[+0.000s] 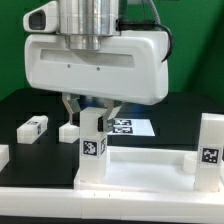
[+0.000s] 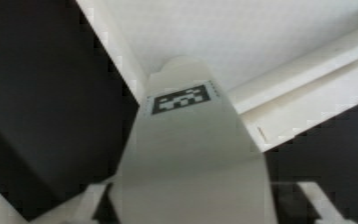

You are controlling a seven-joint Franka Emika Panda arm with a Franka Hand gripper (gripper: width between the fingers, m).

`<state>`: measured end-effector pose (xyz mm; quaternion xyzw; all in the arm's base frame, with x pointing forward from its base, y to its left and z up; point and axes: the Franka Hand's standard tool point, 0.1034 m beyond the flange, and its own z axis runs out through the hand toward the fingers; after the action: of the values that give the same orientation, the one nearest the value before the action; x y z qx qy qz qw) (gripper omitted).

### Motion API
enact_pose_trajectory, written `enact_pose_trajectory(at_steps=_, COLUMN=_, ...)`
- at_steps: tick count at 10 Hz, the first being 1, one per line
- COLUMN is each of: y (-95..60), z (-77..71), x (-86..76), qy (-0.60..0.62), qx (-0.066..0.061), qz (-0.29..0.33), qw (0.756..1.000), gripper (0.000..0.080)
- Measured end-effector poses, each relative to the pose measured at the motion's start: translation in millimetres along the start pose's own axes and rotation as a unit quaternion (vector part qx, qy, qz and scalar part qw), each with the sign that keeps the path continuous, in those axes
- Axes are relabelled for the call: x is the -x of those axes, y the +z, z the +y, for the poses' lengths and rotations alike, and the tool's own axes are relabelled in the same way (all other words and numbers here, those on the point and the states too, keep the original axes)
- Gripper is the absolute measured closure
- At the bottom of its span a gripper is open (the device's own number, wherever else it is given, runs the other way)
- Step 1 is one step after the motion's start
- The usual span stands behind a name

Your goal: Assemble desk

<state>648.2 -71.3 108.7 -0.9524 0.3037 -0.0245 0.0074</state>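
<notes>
The white desk tabletop point(image 1: 150, 172) lies at the front of the exterior view, raised rim up. One square leg point(image 1: 93, 150) with a marker tag stands upright in its corner on the exterior view's left. My gripper point(image 1: 92, 118) hangs straight over this leg, one finger point(image 1: 72, 108) on each side of its top. In the wrist view the leg point(image 2: 194, 140) fills the middle and runs down to the tabletop point(image 2: 247, 40). A thin dark gap shows between the leg and one fingertip point(image 2: 313, 200), so the gripper point(image 2: 197, 208) is slightly open. A second leg point(image 1: 210, 150) stands upright at the right corner.
Two loose legs point(image 1: 33, 126) point(image 1: 68, 130) lie on the black table behind the tabletop, and another white part point(image 1: 3, 155) shows at the left edge. The marker board point(image 1: 132, 127) lies flat behind the gripped corner. A green wall closes the back.
</notes>
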Motion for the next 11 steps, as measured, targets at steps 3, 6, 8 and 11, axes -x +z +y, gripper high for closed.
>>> enact_pose_trajectory(at_steps=3, y=-15.6, z=-4.5, x=8.7, qy=0.043, qx=-0.005, qz=-0.008, qw=0.999, gripper=0.0180)
enact_pose_trajectory(at_steps=6, y=-41.0, z=-14.3, x=29.3, qy=0.088, qx=-0.015, qz=-0.017, qw=0.996, gripper=0.0151)
enact_pose_trajectory(at_steps=8, y=-41.1, z=-15.6, x=32.2, qy=0.087, qx=-0.015, qz=-0.017, qw=0.996, gripper=0.0151)
enact_pose_trajectory(at_steps=11, y=-40.6, z=-15.8, x=32.5, qy=0.091, qx=-0.015, qz=-0.018, qw=0.996, gripper=0.0151)
